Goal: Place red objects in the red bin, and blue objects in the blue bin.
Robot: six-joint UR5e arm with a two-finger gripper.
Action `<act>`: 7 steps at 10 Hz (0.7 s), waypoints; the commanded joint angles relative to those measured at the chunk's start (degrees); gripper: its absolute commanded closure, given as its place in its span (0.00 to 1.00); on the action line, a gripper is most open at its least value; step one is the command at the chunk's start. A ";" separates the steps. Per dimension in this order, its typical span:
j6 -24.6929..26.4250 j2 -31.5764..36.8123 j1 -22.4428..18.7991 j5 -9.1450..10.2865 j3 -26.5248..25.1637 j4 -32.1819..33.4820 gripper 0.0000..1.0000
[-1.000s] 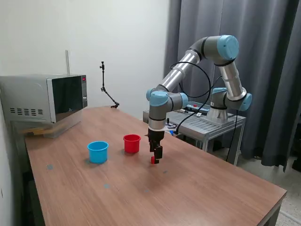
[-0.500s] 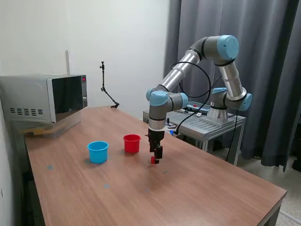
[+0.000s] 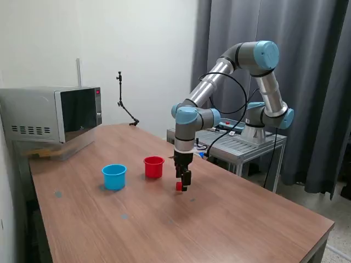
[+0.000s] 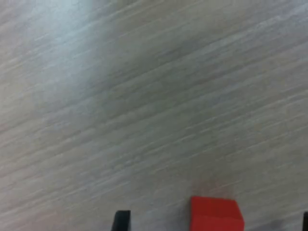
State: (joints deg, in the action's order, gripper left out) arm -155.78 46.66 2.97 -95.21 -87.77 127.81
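Straddling red cube (image 4: 215,213) | fingers (image 4: 121,220) wide apart | no readable writing

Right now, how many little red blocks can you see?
1. The red block sits on the wooden table, right under the pincer, to the exterior view's right of the red cup. More may be hidden inside the cups.

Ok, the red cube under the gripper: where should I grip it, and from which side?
Grip the red cube across two opposite flat side faces, coming straight down from above. It lies flat on the table, and the gripper already hangs over it, fingers either side in the wrist view.
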 commanded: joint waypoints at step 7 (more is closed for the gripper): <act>0.04 0.01 -1.03 0.02 -0.39 0.08 1.00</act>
State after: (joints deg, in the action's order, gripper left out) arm -155.75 46.68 2.14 -95.20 -88.15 127.88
